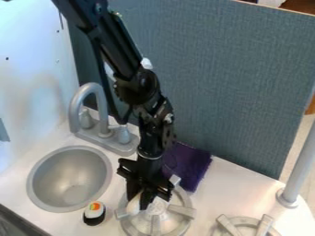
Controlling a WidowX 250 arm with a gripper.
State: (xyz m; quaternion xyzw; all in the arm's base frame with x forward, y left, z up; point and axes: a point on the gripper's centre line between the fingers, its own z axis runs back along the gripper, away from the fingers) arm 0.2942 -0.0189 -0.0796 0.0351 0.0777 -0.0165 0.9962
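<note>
The black metal gripper (140,206) is low at the round grey toy burner (182,211), beside a small whitish object (133,204); its opening and hold cannot be told.

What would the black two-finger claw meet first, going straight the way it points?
Probably the small white thing at the claw, or, if that is held, the round grey toy-stove burner below; depth is unclear.

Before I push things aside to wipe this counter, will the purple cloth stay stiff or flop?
The purple cloth will probably flop and bunch up, since it looks thin and its edge ragged. It seems unlikely to roll or tip, as it lies fairly flat on the counter.
</note>
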